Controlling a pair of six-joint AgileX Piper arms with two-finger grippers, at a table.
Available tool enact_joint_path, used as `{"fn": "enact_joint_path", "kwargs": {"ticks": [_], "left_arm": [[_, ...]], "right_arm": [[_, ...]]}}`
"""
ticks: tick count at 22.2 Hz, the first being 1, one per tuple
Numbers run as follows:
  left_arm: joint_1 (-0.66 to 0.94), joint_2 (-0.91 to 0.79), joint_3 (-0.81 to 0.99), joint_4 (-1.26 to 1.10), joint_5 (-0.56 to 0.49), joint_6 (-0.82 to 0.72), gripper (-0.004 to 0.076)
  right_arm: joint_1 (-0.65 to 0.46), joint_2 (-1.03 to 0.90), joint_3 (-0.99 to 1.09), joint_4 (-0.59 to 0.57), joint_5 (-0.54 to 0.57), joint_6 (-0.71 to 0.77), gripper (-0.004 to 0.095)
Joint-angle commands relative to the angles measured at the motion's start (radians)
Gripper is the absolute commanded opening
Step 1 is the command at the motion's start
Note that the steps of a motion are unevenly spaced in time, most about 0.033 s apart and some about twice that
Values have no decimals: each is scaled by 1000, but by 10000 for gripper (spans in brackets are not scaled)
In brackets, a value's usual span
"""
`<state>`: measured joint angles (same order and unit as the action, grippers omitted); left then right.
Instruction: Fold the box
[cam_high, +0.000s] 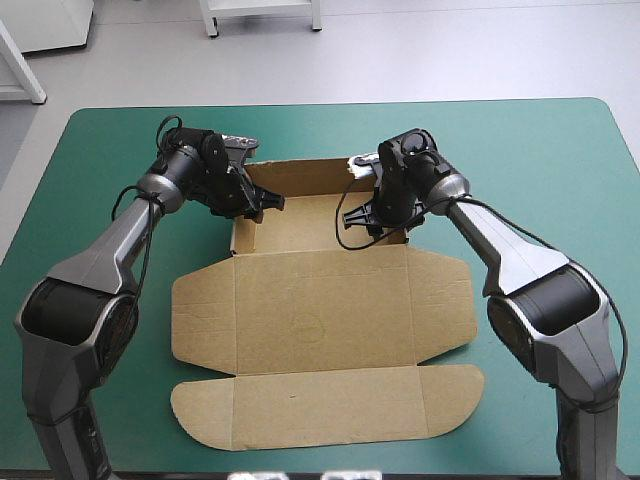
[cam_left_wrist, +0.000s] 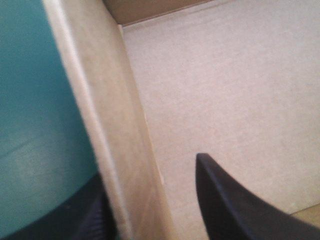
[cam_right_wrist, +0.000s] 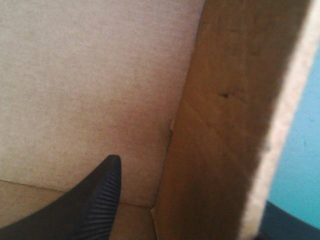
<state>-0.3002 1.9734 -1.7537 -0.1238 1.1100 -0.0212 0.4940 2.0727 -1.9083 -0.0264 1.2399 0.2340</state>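
Note:
The brown box (cam_high: 320, 300) lies mid-table, its tray part at the far end with walls raised and its lid flat toward the near edge. My left gripper (cam_high: 262, 205) straddles the tray's left wall (cam_left_wrist: 115, 125), one black finger (cam_left_wrist: 235, 205) inside over the floor and the other outside against the wall. My right gripper (cam_high: 365, 218) straddles the right wall (cam_right_wrist: 230, 100) the same way, with the inner finger (cam_right_wrist: 95, 205) a little off the wall. Both stand open around the board. Their tips are hidden in the high view.
The teal-green cover (cam_high: 540, 160) shows bare on all sides of the box. The lid's rounded flaps (cam_high: 200, 400) reach toward the near edge. A small white label (cam_high: 355, 163) sits on top of my right gripper.

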Motion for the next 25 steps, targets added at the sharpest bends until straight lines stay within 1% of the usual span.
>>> {"fn": "enact_joint_path", "kwargs": {"ticks": [1, 3, 7, 11, 15, 19, 25], "left_arm": [[-19, -68, -18, -80, -1, 3, 517], [-19, -68, -18, -80, -3, 3, 542], [-19, -68, -18, -77, -13, 3, 542], [-19, -72, -20, -64, -42, 3, 542], [-19, -94, -20, -59, -90, 12, 542], [-19, -143, -20, 2, -147, 12, 542], [-19, -158, -20, 36, -162, 12, 542]], "right_arm": [[11, -53, -28, 26, 6, -4, 564], [11, -57, -28, -3, 6, -4, 564], [11, -59, -49, -37, 5, -10, 564], [9, -59, -175, -96, 6, -12, 564], [5, -59, -260, -100, 6, -29, 563], [5, -68, -287, -102, 6, -40, 563], [3, -70, -287, -110, 6, -40, 563]]}}
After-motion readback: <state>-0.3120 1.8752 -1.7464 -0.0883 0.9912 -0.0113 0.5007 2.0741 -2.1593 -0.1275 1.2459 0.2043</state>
